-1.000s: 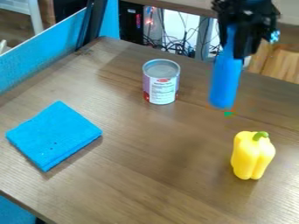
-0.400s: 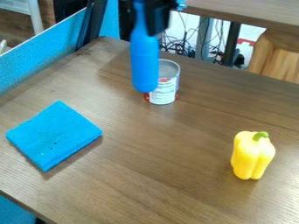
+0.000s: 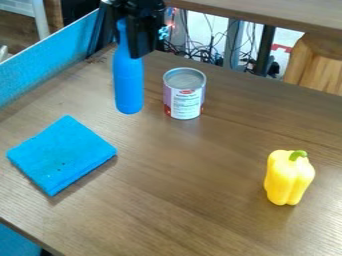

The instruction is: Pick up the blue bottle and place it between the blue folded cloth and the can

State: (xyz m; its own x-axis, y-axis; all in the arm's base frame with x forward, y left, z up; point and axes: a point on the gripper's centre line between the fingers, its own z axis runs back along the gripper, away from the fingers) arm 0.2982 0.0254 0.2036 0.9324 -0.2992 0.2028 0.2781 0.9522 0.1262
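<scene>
the black gripper [image 3: 132, 49], cut off above by the view's top edge, has its fingers clasped around the neck of the blue bottle [image 3: 129, 85], partly hiding it; the bottle is held upright beside the can [image 3: 184, 95], its contact with the table [image 3: 194, 200] hard to make out

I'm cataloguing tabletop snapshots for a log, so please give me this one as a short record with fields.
Surface: brown wood-grain table
Gripper: black two-finger gripper, upper left of the view
Held: smooth blue bottle-shaped object, roughly upright, gripped near its top
Nearest to held object: short cylindrical metal can with a printed label, upright, just right of it in the view
Front left: flat, square blue folded cloth
Right: yellow bell pepper with a green stem, standing upright
Held object's contact with table: cannot tell
</scene>
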